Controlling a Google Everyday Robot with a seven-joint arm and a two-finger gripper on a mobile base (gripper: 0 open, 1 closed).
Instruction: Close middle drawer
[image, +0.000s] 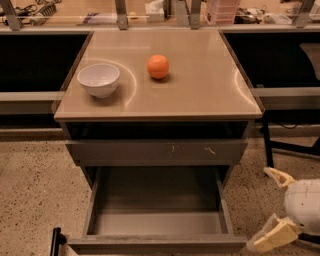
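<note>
The middle drawer (157, 222) is pulled far out of the grey cabinet. Its long empty tray faces up and its plain front panel (157, 245) sits at the bottom edge of the view. Above it is the taller drawer face (157, 151) with pale scratch marks, pushed in. My gripper (273, 207) is low at the right, beside the open drawer's right front corner and apart from it. Its two cream fingers (270, 236) are spread wide with nothing between them.
A white bowl (99, 79) and an orange (158, 66) sit on the tan cabinet top (210, 85). Dark shelving runs along both sides. A black post (55, 241) stands at the drawer's left front corner. The floor (35, 190) is speckled.
</note>
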